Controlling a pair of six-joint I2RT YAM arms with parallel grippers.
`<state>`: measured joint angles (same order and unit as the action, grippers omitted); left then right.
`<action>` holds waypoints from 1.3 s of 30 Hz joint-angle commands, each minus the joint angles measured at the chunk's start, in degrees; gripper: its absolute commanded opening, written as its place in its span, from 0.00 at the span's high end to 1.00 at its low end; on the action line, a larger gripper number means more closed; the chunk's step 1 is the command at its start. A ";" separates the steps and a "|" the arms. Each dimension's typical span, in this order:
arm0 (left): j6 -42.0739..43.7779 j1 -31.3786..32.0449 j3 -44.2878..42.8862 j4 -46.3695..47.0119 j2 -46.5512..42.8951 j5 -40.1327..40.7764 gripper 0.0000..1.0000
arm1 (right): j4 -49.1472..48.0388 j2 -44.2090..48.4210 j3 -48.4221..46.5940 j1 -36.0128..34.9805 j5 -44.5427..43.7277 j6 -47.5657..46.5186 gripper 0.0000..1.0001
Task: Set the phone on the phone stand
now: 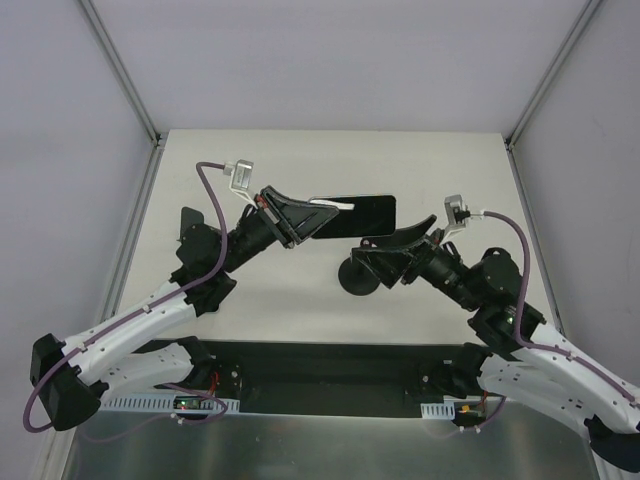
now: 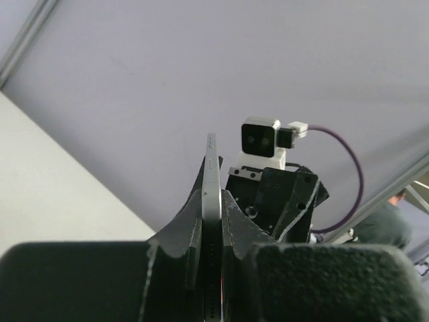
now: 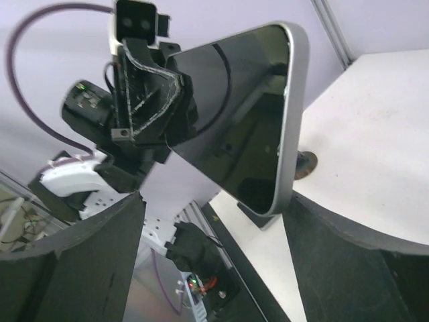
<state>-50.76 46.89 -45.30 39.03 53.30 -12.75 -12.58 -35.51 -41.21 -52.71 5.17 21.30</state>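
The black phone (image 1: 355, 214) with a silver edge is held level above the table in my left gripper (image 1: 305, 218), which is shut on its left end. In the left wrist view the phone (image 2: 212, 184) stands edge-on between the fingers (image 2: 181, 231). The black phone stand (image 1: 357, 279) with a round base sits on the table below the phone's right end. My right gripper (image 1: 378, 255) is open high above the stand, at the phone's right end. In the right wrist view the phone's dark screen (image 3: 244, 121) hangs between my wide-apart fingers (image 3: 87, 258).
The white table (image 1: 250, 170) has grey walls at the back and sides and metal corner posts (image 1: 120, 70). A black strip (image 1: 330, 365) runs along the near edge between the arm bases. The right arm's wrist camera (image 2: 260, 137) faces my left gripper.
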 commanded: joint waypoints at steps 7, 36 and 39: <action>-10.75 0.48 2.93 26.36 3.21 -2.36 1.00 | -16.40 1.85 3.33 2.43 -0.78 11.22 0.41; -6.63 1.89 4.52 24.26 3.31 -5.43 1.00 | -20.73 0.88 3.16 5.16 0.01 8.68 0.95; -2.87 1.89 1.81 13.05 0.95 -7.36 0.64 | -18.54 2.54 2.54 5.42 1.95 4.83 0.99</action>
<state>-58.92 48.07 -39.33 58.24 58.19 -16.75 -30.59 -34.13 -35.59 -47.86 4.12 32.32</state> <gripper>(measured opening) 0.077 0.095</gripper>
